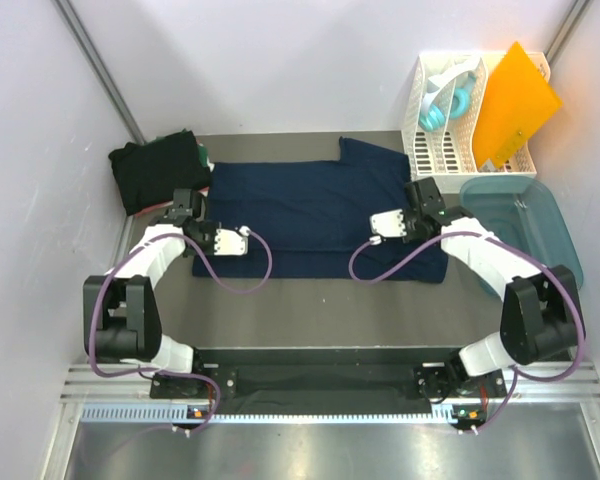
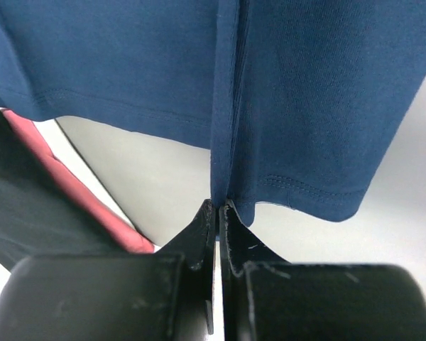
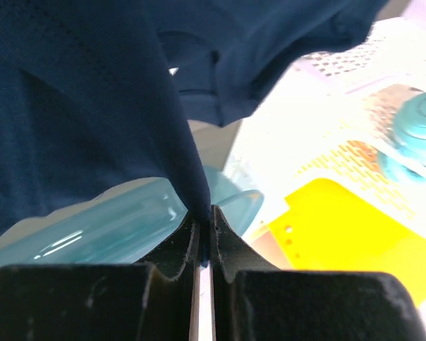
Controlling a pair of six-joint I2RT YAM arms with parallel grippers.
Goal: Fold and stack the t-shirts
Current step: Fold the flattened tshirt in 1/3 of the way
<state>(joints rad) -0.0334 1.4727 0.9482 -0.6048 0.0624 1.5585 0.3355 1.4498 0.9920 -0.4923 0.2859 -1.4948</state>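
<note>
A bare strip of the surface (image 1: 320,300) lies just past the arm bases. Beyond it, the navy shirt (image 1: 310,215) is spread sideways across the middle, with its near edge doubled over into a band.

The left tool (image 2: 216,206) is shut on the navy shirt at its left side. Its jaws are pressed together on a vertical crease of cloth just above a stitched hem. The right tool (image 3: 204,209) is shut on the navy shirt at its right side, with a thin pleat of fabric caught between the tips.

The step in hand looks like a fold of this shirt with both ends gripped. To do it well, the two tools should probably rise together and travel at the same pace, so the cloth between them stays taut and the fold line comes out straight. The cloth should be lifted only enough to clear the layer below, or slack may drag and wrinkle it. Each pinch takes in little cloth, so a jerk could pull it free.

At the far left, just beside the shirt's corner, sits a pile (image 1: 155,170) of dark shirts, the likely place for stacking. On the right is a tub (image 1: 525,215), close to the right tool's path. Behind it at the far right are a rack (image 1: 450,120) and a yellow sheet (image 1: 515,100).
</note>
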